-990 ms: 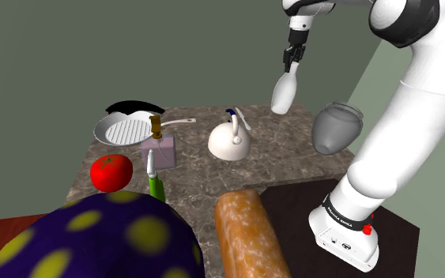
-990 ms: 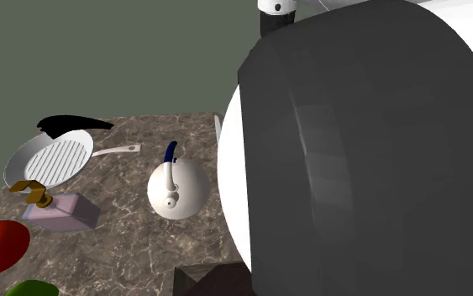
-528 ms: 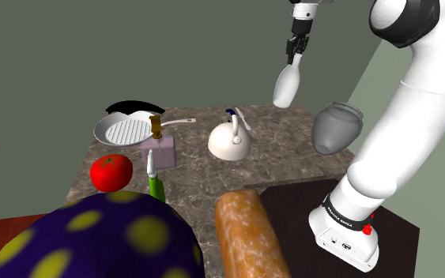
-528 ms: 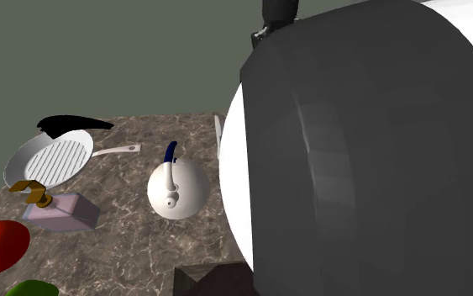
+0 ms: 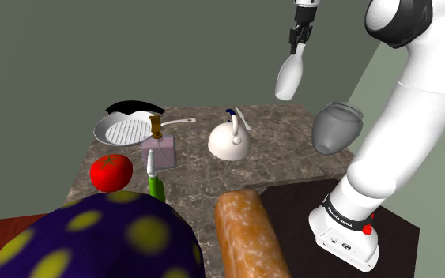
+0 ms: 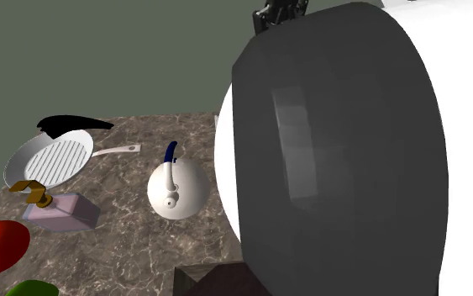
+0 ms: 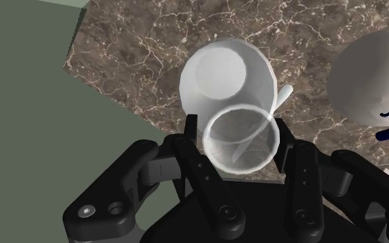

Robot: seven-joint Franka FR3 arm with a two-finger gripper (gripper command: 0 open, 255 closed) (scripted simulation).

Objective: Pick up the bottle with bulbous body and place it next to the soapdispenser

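A white bottle (image 5: pixel 289 77) with a bulbous body hangs high above the far side of the marble table (image 5: pixel 292 162), tilted a little. My gripper (image 5: pixel 299 35) is shut on its narrow neck. In the wrist view the fingers (image 7: pixel 195 148) clasp the neck's open rim, and the rounded body (image 7: pixel 220 69) hangs over the tabletop. The soap dispenser (image 5: pixel 159 146), a pinkish block with a gold pump, stands near the table's middle, well to the shoulder view's left of the bottle. It also shows in the second exterior view (image 6: pixel 58 210).
A white kettle (image 5: pixel 230 140) with a blue handle stands between dispenser and bottle, a white utensil (image 5: pixel 243 120) behind it. A grill pan (image 5: pixel 122 128), a tomato (image 5: pixel 111 170), a green bottle (image 5: pixel 156 183), a grey jar (image 5: pixel 337 126) and a bread loaf (image 5: pixel 247 233) lie around. The arm's dark joint (image 6: pixel 335 160) blocks the second exterior view.
The gripper has risen with the bottle and drifted a little toward the shoulder view's right. Nothing on the table has moved.
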